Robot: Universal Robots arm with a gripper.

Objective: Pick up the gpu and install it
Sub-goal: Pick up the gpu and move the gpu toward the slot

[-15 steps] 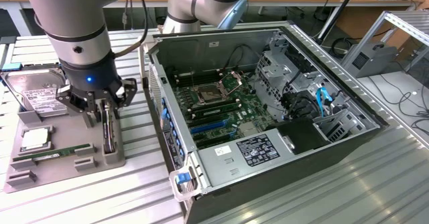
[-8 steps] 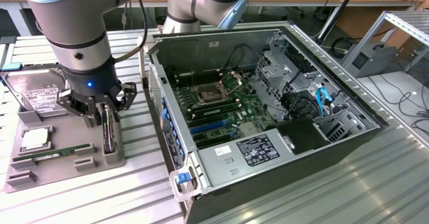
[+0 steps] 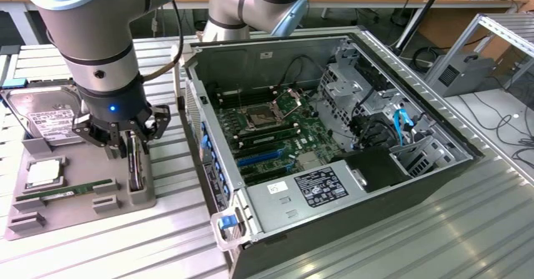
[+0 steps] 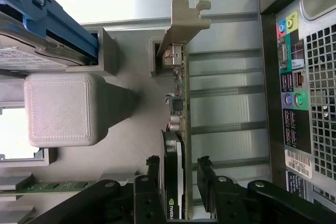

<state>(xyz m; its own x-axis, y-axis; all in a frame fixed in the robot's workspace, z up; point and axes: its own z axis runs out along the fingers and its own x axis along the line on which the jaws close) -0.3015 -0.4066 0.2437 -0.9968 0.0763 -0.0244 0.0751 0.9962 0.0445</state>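
edgewise gpu [image 4: 178,98] between spread pincer [image 4: 178,162]

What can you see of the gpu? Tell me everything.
The gpu is a thin dark card with a green board edge and a silver metal bracket at one end. It stands on edge in a slot of the grey holder tray, beside the open computer case. The open gripper straddles it without clamping.

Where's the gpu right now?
On the exterior view's left, the gpu stands on edge in the grey tray, under the open claw, beside the computer case.
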